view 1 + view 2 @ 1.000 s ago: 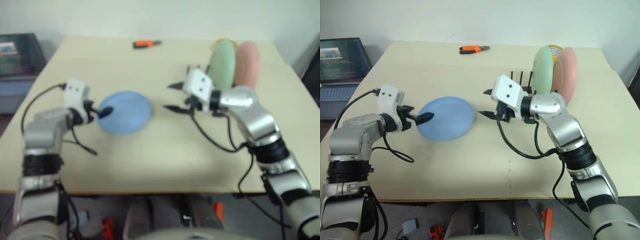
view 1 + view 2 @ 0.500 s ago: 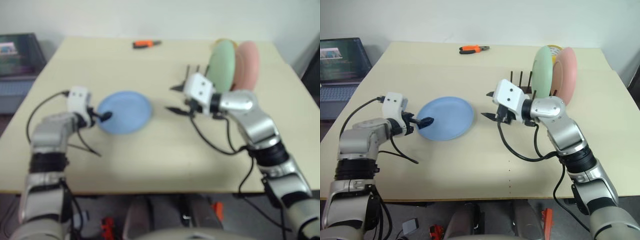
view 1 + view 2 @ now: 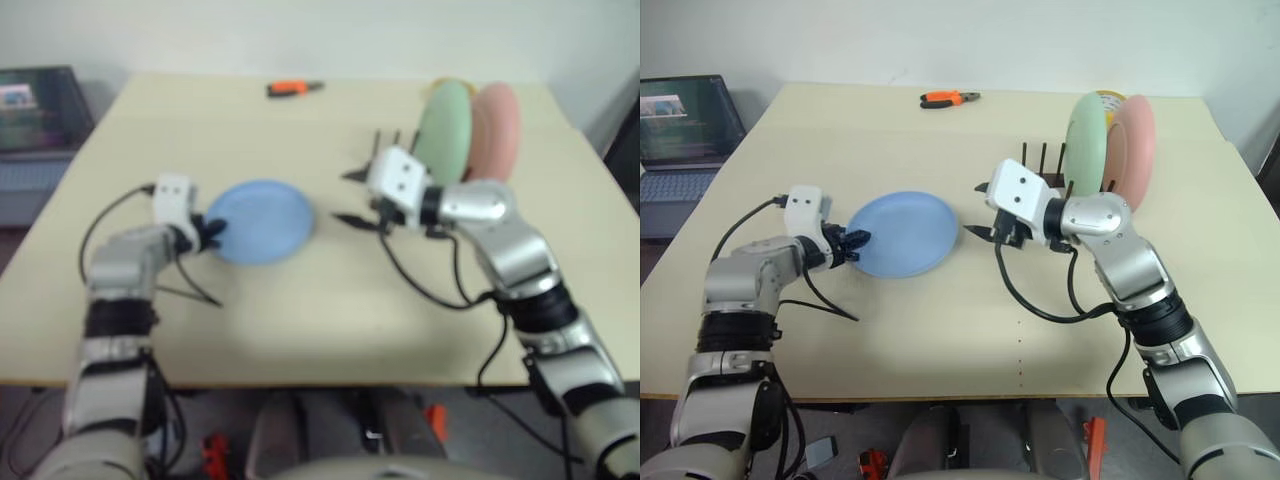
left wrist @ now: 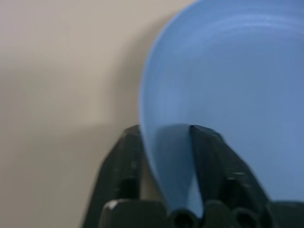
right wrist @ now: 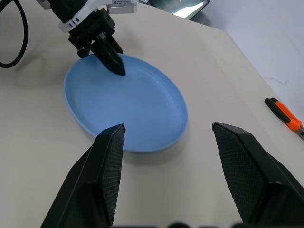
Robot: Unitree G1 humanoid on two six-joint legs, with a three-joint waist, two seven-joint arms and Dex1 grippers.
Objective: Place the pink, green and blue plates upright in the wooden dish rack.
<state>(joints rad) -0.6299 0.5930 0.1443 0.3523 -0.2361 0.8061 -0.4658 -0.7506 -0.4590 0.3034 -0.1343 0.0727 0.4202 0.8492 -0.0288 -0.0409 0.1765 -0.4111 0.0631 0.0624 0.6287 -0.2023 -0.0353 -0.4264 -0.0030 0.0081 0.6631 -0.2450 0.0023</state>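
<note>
My left fingers, spread a moment ago, are now closing around the blue plate's rim on the counter left of the rack; my right fingers stay spread, so lifting looks next.

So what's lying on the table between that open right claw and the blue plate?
Nothing: in the right wrist view, bare tabletop separates the right gripper from the blue plate, whose far rim the left gripper is still closing on.
</note>
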